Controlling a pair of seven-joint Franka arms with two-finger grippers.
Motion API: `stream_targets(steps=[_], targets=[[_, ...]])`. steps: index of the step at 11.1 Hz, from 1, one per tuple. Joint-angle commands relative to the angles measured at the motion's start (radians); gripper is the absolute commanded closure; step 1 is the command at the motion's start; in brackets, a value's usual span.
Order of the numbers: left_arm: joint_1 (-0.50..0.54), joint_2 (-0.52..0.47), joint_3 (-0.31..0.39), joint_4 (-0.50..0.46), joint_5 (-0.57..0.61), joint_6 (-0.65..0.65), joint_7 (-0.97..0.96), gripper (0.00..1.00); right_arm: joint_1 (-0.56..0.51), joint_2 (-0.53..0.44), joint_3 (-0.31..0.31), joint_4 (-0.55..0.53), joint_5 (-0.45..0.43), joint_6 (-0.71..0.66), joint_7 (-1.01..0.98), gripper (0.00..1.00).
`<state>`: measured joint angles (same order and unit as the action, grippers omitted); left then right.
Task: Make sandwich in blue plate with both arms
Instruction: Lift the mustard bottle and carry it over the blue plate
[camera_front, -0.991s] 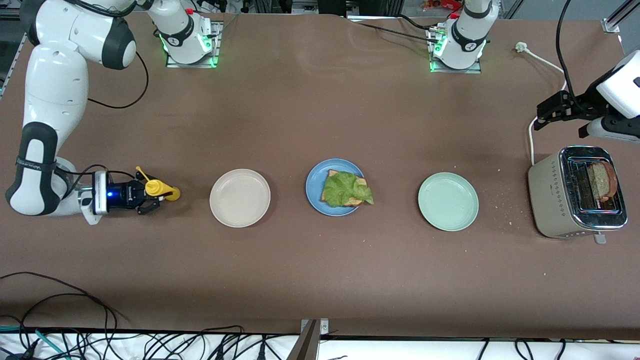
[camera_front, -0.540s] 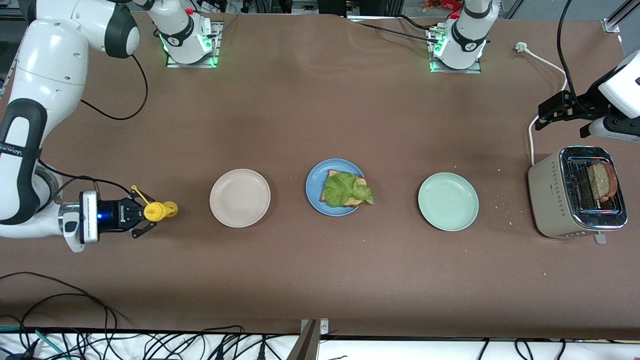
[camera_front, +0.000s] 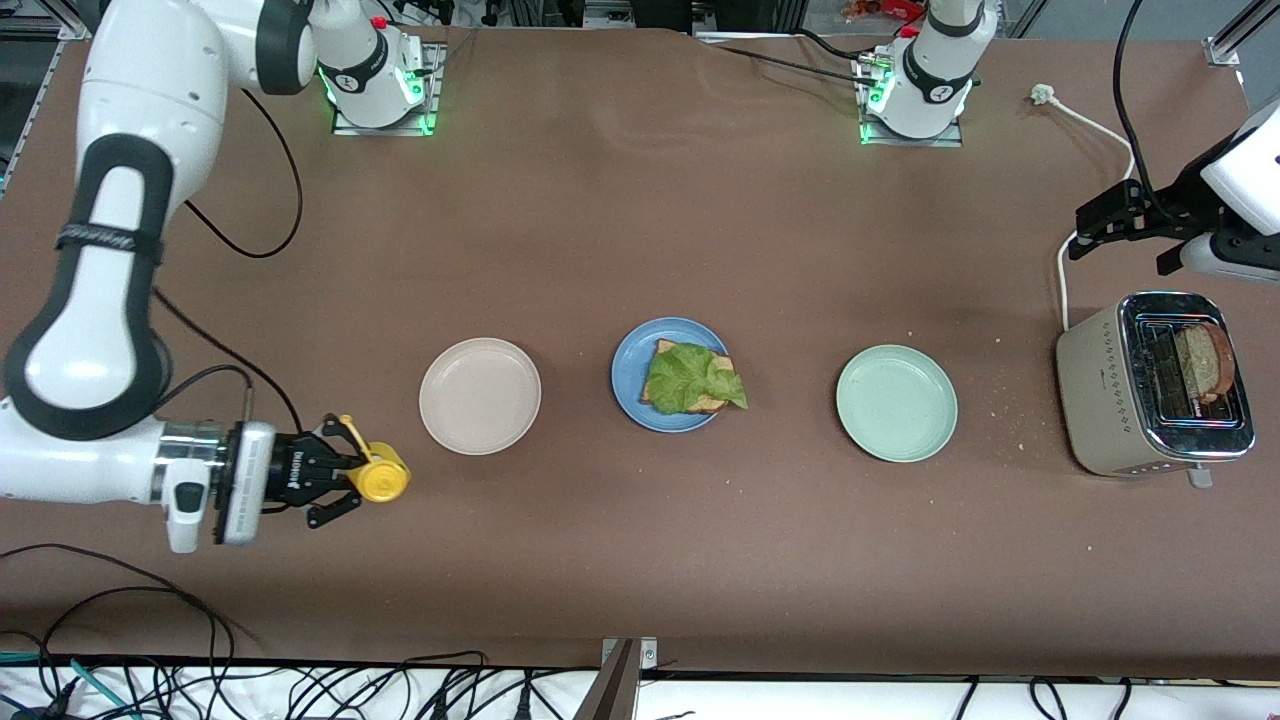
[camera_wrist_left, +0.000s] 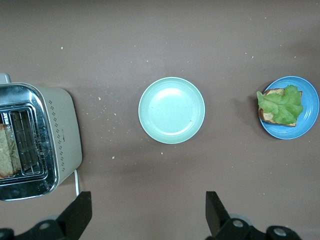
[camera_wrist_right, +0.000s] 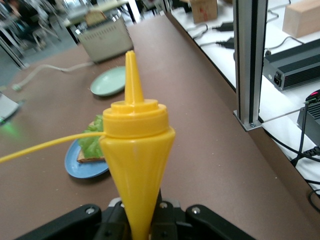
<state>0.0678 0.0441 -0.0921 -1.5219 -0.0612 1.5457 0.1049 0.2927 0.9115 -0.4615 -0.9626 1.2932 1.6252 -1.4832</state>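
Observation:
The blue plate (camera_front: 628, 372) lies mid-table with one bread slice (camera_front: 707, 403) under a green lettuce leaf (camera_front: 690, 378). It also shows in the left wrist view (camera_wrist_left: 306, 126) and the right wrist view (camera_wrist_right: 82, 168). A second bread slice (camera_front: 1200, 362) stands in the toaster (camera_front: 1095, 400). My right gripper (camera_front: 338, 476) is shut on a yellow squeeze bottle (camera_front: 382, 479), held above the table beside the beige plate (camera_front: 480, 395); the bottle (camera_wrist_right: 137, 150) fills the right wrist view. My left gripper (camera_front: 1090, 228) is open and empty, high above the table by the toaster, its fingers (camera_wrist_left: 80, 215) wide apart.
A pale mint-green plate (camera_front: 896, 402) sits between the blue plate and the toaster. The toaster's white cord (camera_front: 1085, 125) runs toward the left arm's base. Crumbs lie around the toaster. Cables hang along the table's front edge (camera_front: 300, 660).
My right gripper has carried the yellow bottle up off the table, nearer the front camera and toward the beige plate. The left arm has barely moved.

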Motion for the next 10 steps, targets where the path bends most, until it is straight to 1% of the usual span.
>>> stream_targets(steps=[1,3,6,8,10], targets=[[0.007,-0.009,0.002,0.012,-0.025,-0.019,0.004,0.00,0.167,-0.054,-0.005,0.007,-0.237,0.169,0.205,0.89],[0.007,-0.009,0.000,0.012,-0.025,-0.019,0.004,0.00,0.287,-0.057,-0.008,0.007,-0.403,0.281,0.346,0.89],[0.007,-0.007,0.002,0.012,-0.025,-0.019,0.004,0.00,0.463,-0.051,-0.003,0.004,-0.731,0.386,0.637,0.89],[0.006,-0.007,0.000,0.012,-0.025,-0.019,0.004,0.00,0.567,-0.040,0.001,-0.004,-0.945,0.404,0.809,0.89],[0.007,-0.007,0.002,0.012,-0.025,-0.019,0.004,0.00,0.664,-0.010,0.001,-0.011,-1.108,0.404,0.970,0.89]])
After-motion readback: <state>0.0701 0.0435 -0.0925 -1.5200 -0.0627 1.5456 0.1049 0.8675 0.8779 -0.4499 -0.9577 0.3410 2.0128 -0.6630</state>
